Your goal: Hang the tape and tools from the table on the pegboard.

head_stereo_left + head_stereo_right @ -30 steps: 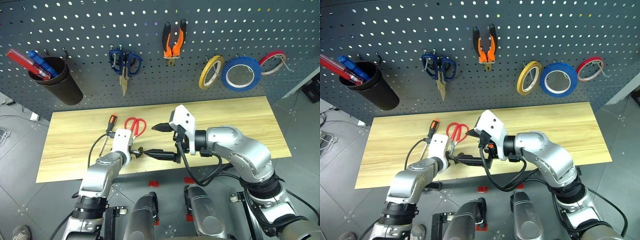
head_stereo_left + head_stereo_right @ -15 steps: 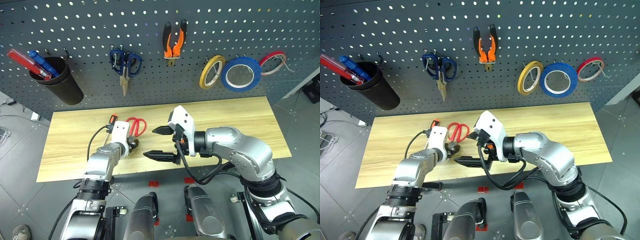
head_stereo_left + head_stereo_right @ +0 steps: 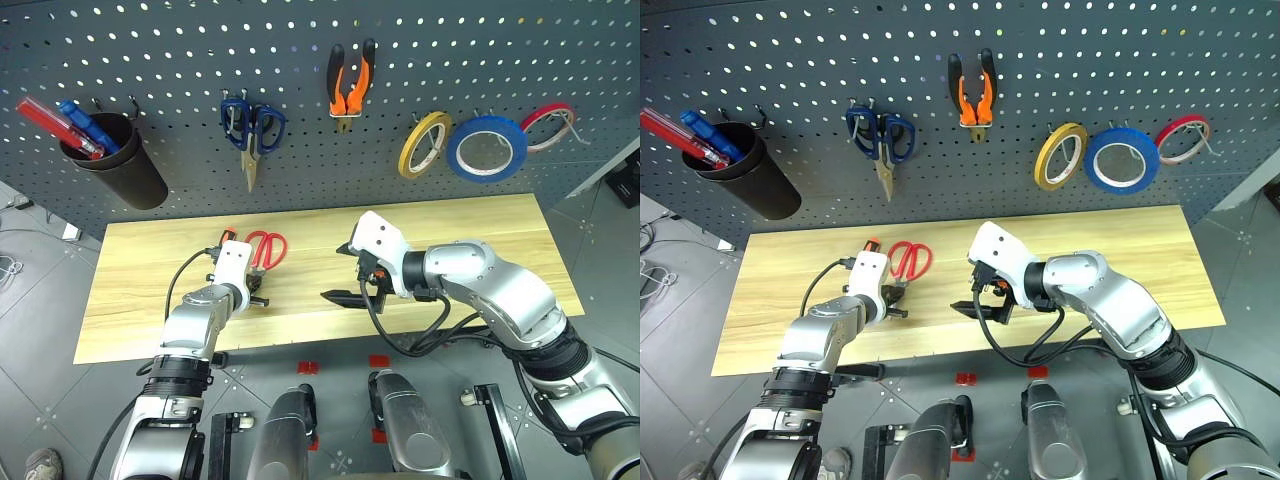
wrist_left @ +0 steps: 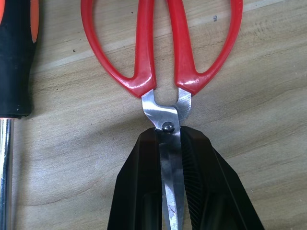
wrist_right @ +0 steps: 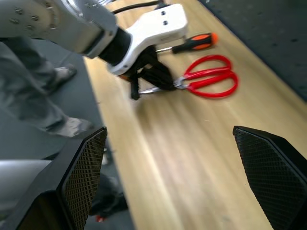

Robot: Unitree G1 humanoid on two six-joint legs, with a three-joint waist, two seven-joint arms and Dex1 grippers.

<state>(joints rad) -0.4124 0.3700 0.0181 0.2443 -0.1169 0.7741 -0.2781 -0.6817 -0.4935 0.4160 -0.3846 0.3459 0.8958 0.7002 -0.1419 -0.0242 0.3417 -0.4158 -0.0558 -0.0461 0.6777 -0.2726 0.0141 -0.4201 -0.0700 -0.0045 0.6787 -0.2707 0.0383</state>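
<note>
Red-handled scissors (image 3: 266,247) lie on the wooden table (image 3: 470,235), handles toward the pegboard (image 3: 150,60). My left gripper (image 4: 169,136) is shut on their blades just behind the pivot, as the right wrist view also shows on the scissors (image 5: 211,79). An orange-and-black screwdriver (image 4: 17,57) lies beside them, partly behind my left wrist. My right gripper (image 3: 346,273) hovers open over the table's middle, to the right of the scissors, holding nothing. Blue tape (image 3: 487,148) and orange-and-black pliers (image 3: 348,85) hang on the pegboard.
Also hanging on the pegboard are dark blue scissors (image 3: 250,125), a yellow tape ring (image 3: 422,143), a red-and-white tape ring (image 3: 545,125) and a black cup (image 3: 118,160) with red and blue pens. The table's right half (image 3: 500,270) is bare wood.
My left gripper moved up to the red scissors and closed on their blades. My right gripper swung to the right, away from my left hand, and stayed open.
</note>
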